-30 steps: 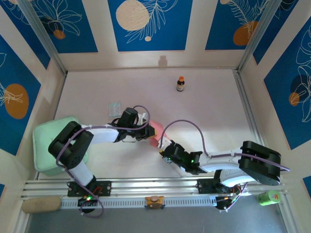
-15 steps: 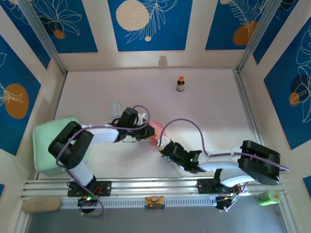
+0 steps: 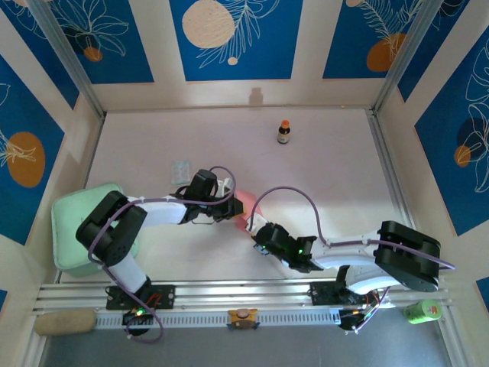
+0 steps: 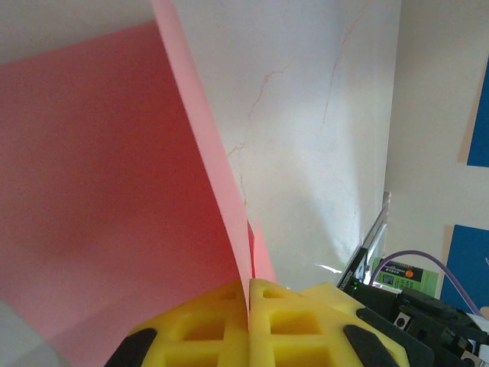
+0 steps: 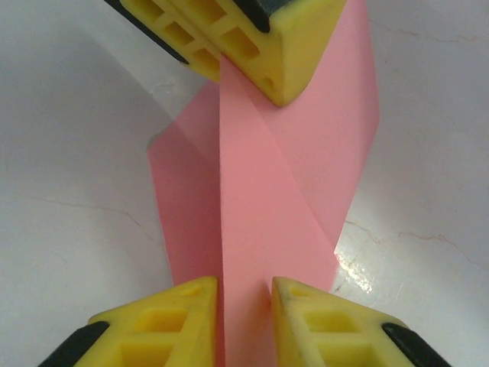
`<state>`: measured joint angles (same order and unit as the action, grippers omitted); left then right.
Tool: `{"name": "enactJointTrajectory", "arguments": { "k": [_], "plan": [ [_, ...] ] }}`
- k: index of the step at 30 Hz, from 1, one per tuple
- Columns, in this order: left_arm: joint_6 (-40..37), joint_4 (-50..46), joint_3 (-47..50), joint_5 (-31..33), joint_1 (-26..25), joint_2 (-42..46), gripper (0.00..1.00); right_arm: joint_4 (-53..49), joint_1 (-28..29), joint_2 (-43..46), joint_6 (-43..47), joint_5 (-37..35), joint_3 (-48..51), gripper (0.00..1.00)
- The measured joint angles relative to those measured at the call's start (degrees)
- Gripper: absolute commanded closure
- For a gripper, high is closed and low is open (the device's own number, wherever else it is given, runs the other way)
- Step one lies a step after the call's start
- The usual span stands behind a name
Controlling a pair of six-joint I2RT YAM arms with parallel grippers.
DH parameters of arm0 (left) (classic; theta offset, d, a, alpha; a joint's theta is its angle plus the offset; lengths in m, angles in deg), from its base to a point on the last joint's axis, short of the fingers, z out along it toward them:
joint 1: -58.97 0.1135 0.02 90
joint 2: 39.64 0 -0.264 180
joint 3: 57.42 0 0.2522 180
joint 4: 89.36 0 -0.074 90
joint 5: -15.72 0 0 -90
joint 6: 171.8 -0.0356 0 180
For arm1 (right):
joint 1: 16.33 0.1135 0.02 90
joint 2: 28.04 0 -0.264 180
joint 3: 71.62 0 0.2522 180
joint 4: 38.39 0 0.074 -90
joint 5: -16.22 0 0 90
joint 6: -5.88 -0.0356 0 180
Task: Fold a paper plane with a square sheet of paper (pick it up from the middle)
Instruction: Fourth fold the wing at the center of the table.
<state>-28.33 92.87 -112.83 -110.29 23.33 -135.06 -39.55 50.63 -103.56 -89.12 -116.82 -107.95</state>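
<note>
The square sheet of paper [image 3: 247, 206] is salmon pink and stands lifted off the white table, bent into a raised fold between the two grippers. My left gripper [image 3: 234, 205] is shut on one edge of it; in the left wrist view the yellow jaws [image 4: 249, 289] pinch the sheet [image 4: 99, 176] with no gap. My right gripper [image 3: 257, 234] straddles the opposite end of the raised fold [image 5: 260, 199]. Its yellow jaws [image 5: 244, 289] stand a little apart, one against the paper and a small gap at the other. The left gripper's fingers [image 5: 252, 46] show at the top of the right wrist view.
A small brown bottle [image 3: 284, 132] stands at the back centre. A pale translucent packet [image 3: 180, 170] lies left of the grippers. A mint-green pad [image 3: 70, 233] sits at the left edge. A green object [image 3: 422, 310] and a beige roll [image 3: 65, 322] lie by the front rail.
The right gripper's jaws have narrowed around the paper and the arm has crept slightly left. The left gripper holds still, shut on the sheet.
</note>
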Motion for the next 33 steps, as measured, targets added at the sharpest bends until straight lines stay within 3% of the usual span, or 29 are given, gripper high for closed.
{"name": "enactJointTrajectory", "arguments": {
  "k": [9,14,26,33],
  "plan": [
    [-0.02,-0.59,-0.09,0.00,0.02,0.00,0.99,-0.66,-0.24,-1.33,-1.46,0.22,-1.11,0.87],
    [0.00,-0.59,-0.09,0.00,0.02,0.00,0.92,-1.18,-0.24,-1.64,-2.38,0.35,-1.49,0.90],
    [-2.29,-3.08,-0.09,1.20,0.02,1.33,0.48,-1.18,-0.24,-4.20,-6.71,1.51,-1.75,0.95],
    [-6.16,-11.08,-0.20,6.67,0.02,8.96,0.34,0.31,-0.22,-6.56,-9.94,1.92,-1.75,0.95]
  ]
}}
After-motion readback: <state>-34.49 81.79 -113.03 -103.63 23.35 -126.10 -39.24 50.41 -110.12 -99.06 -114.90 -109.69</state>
